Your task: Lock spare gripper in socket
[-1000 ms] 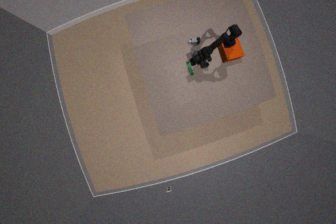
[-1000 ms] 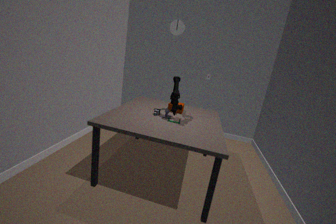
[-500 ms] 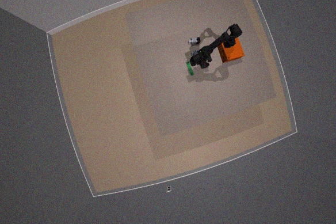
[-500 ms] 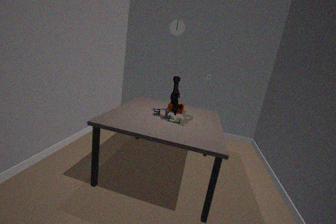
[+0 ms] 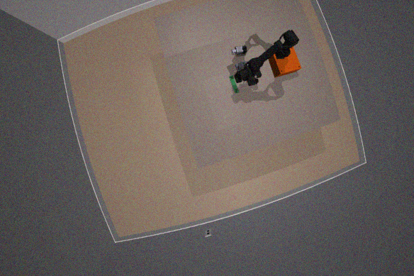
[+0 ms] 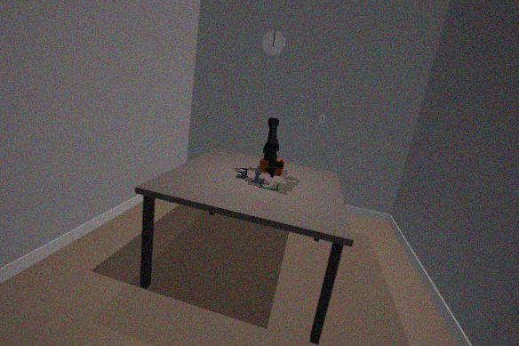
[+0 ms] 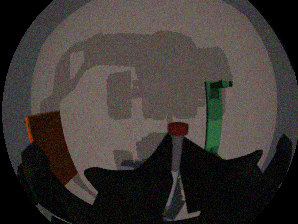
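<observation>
My gripper (image 7: 172,137) (image 6: 272,175) is shut on the lock pin (image 7: 178,129), whose red head stands just beyond the fingertips in the wrist view. Its grey shank runs down between the black fingers; its far end cannot be made out, so I cannot tell whether it is clear of the socket. The grey mount (image 5: 239,65) (image 6: 258,176) stands beside the fingers, partly hidden by the arm in the top view. The spare gripper (image 5: 239,50) (image 6: 242,173), silver with a black end, lies on the table apart from the mount.
A green bracket (image 5: 234,84) (image 6: 269,188) (image 7: 214,117) with upturned ends lies close to my gripper, on the side away from the arm's base. An orange block (image 5: 290,62) (image 6: 265,165) (image 7: 47,142) is by the arm's base.
</observation>
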`<move>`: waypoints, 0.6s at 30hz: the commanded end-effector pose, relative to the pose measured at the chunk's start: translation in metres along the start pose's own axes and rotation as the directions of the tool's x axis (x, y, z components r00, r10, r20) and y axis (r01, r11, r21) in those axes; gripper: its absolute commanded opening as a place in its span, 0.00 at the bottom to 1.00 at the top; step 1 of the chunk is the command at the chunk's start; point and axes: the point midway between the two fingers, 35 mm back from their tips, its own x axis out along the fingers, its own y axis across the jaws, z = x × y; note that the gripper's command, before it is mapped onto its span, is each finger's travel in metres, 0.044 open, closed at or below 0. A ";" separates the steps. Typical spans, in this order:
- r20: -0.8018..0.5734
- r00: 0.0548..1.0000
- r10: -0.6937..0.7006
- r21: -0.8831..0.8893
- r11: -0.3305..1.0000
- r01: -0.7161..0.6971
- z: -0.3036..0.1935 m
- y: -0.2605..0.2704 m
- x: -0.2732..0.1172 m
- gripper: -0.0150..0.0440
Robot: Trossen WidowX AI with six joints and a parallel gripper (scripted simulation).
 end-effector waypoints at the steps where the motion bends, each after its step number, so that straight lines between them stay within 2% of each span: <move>1: -0.001 1.000 0.000 0.001 1.000 0.000 0.004 0.001 0.001 0.25; 18: -0.003 1.000 0.001 0.000 1.000 -0.001 0.016 0.001 0.003 0.25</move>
